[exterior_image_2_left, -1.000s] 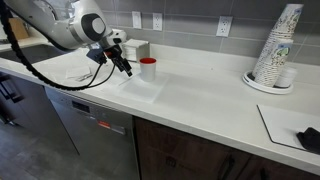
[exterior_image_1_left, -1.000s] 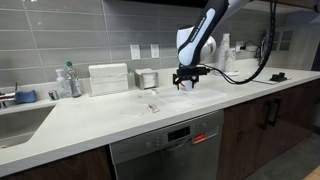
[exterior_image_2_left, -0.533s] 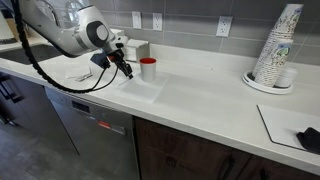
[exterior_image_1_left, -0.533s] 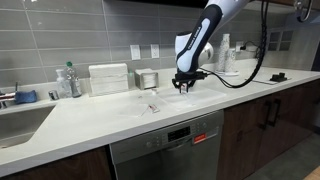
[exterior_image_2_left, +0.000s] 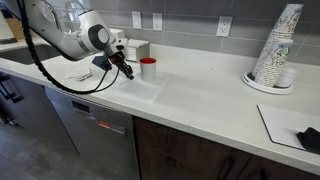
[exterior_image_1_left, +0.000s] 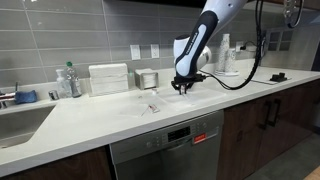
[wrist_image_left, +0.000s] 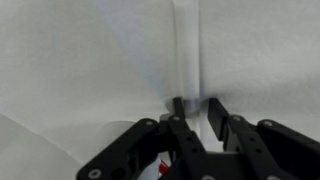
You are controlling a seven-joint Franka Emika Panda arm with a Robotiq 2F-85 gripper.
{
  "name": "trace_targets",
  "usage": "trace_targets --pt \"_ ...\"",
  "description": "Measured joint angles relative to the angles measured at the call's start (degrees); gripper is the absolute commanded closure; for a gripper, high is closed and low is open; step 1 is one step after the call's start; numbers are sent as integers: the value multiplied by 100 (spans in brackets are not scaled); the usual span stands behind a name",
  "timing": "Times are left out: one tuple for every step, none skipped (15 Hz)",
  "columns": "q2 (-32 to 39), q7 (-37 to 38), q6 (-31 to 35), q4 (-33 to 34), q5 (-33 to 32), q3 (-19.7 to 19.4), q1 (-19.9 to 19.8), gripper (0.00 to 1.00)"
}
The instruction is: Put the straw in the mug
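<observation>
White table [exterior_image_2_left: 200, 95] carries one small white mug [exterior_image_2_left: 148, 68] with a red rim, standing just beside the single pincer [exterior_image_2_left: 127, 72]. Its fingers are nearly closed around one pale straw [wrist_image_left: 187, 50], blurred in the wrist view and too thin to find in both exterior views. Two stacks of paper cups [exterior_image_2_left: 279, 45] stand well away. A bottle [exterior_image_1_left: 72, 82] bears a label too small to read.

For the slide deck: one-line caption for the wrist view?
Wrist view: gripper closes on a clear straw between its fingers, over the white counter.
</observation>
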Motion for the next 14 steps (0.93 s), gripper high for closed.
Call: trace_targets --pt "15 0 8 16 0 -42 37 83" --pt "31 1 8 31 0 -77 67 89" --pt "45 0 10 45 0 -104 93 100" --pt "56 0 10 53 0 -116 108 100" --pt "66 0 10 58 0 -120 118 100" --pt "69 0 10 62 0 -128 131 99" --pt "70 0 10 61 0 -138 145 99" --pt "70 0 9 61 0 -151 162 99" --pt "70 0 7 61 0 -167 183 99" --pt "61 0 -4 61 0 -192 210 99" --pt "36 0 -23 61 0 -217 239 99" --pt "-8 0 -54 61 0 -241 266 99" --pt "-69 0 -85 60 0 -267 294 99" --pt "-146 0 -120 59 0 -289 316 99"
